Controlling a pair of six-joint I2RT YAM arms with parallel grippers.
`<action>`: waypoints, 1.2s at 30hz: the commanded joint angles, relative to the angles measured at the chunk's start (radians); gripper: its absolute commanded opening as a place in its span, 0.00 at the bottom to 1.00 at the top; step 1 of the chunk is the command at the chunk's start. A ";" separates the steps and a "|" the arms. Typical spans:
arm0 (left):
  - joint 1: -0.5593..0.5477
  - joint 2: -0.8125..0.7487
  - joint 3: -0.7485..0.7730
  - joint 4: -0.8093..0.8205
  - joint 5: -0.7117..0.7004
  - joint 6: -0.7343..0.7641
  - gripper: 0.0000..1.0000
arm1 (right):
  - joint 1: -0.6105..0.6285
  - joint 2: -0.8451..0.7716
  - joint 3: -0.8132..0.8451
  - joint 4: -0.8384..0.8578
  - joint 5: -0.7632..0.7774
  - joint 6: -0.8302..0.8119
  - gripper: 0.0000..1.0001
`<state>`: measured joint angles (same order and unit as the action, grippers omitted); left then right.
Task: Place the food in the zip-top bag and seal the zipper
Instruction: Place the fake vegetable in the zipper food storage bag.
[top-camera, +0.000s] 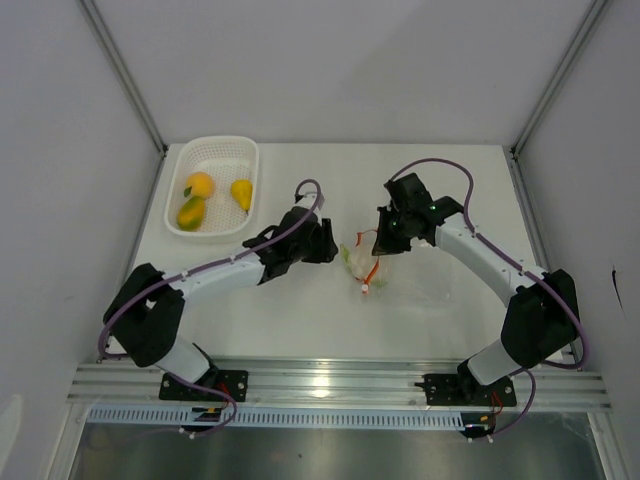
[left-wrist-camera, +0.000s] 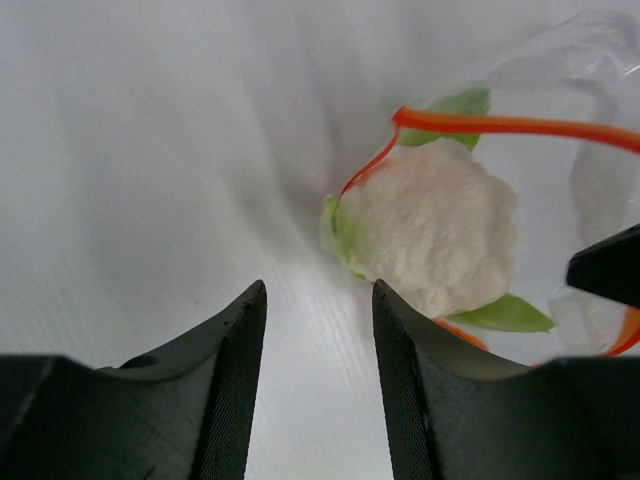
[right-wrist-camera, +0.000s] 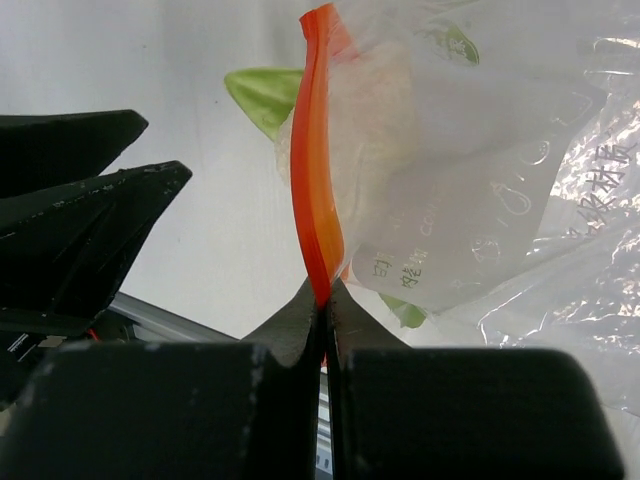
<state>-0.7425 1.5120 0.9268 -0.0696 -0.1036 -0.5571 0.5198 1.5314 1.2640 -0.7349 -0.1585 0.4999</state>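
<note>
A white cauliflower piece with green leaves lies in the mouth of the clear zip-top bag, ringed by the orange-red zipper. My left gripper hovers just left of it, open, with only bare table between its fingers. My right gripper is shut on the zipper and holds that edge of the bag up. From above, the left gripper and right gripper flank the cauliflower. An orange fruit, a yellow pear and a yellow-green fruit lie in the basket.
The white mesh basket stands at the back left of the white table. Grey walls with metal posts close in the sides and back. An aluminium rail with both arm bases runs along the near edge.
</note>
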 joint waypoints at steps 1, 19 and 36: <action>-0.003 0.046 0.085 0.099 0.093 0.106 0.48 | -0.001 -0.001 0.003 0.031 -0.038 -0.017 0.00; 0.092 0.248 0.083 0.165 0.306 -0.003 0.36 | -0.007 0.010 0.026 0.019 -0.050 -0.040 0.00; 0.063 0.197 -0.053 0.258 0.329 -0.109 0.24 | -0.003 0.004 -0.003 0.043 -0.062 -0.026 0.00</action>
<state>-0.6655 1.7180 0.8356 0.1352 0.1802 -0.6407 0.5133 1.5394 1.2594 -0.7204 -0.2085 0.4702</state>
